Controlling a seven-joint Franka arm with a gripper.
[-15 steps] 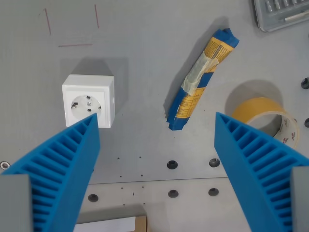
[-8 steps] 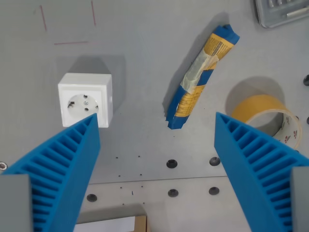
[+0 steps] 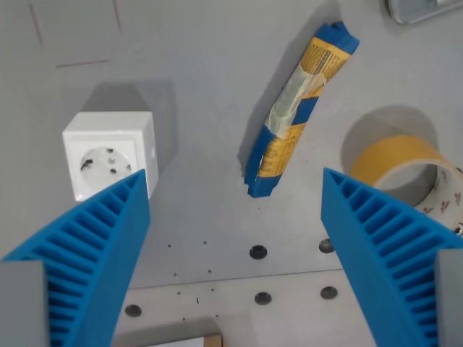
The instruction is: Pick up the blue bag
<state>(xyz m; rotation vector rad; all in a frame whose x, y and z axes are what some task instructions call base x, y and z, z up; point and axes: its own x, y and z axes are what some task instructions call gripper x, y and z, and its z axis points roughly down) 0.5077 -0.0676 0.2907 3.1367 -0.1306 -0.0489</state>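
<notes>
We're hovering above the tabletop (image 3: 210,94), fingers (image 3: 98,246) spread wide and holding nothing, so the gap can straddle whatever we come down on. The bag (image 3: 298,108) lies flat up ahead, above and a touch right of the gap's centre in the wrist view, untouched. It's a slim, rolled pack, blue at both ends with a yellow printed middle and a strip of clear tape round it, lying on a slant. Socket (image 3: 108,153) to its left, tape roll (image 3: 409,166) to its right, both clear of it. We reckon we're lining up.

Blue bag (image 3: 298,112) between spread pincer (image 3: 233,184) fingers
</notes>
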